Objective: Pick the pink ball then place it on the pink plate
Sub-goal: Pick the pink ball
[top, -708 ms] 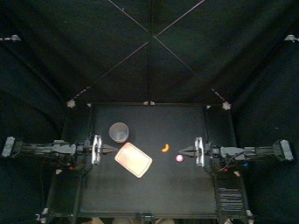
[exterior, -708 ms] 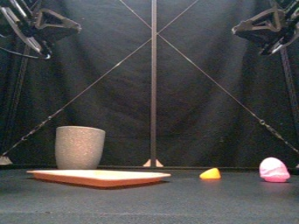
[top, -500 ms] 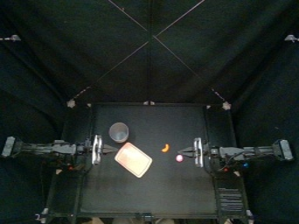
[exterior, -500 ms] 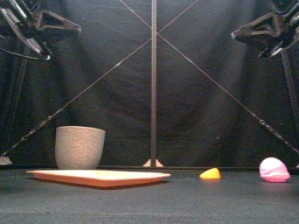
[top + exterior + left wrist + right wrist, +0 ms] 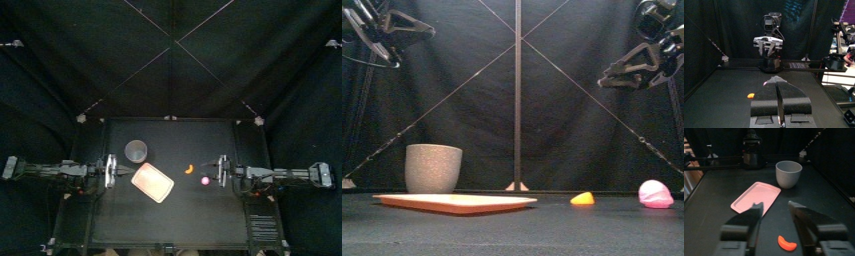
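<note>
Hovering high over the black surface, the right claw is tilted down, its jaws parted and empty. The left claw is raised at its own side, clenched on nothing. A flat, smooth pink plate is set before the tall speckled grey bowl. The rounded pink ball is seen on the surface at right, apart from the plate. A small orange wedge lies between them. Black curtains close the back.

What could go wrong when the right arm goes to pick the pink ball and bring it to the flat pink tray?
1. The small orange toy lies close to the pink ball; the right gripper, jaws open, might nudge or grab it instead.
2. The ball is round and could roll away when touched.
3. The flat pink tray looks shallow, so the released ball may roll off.
</note>
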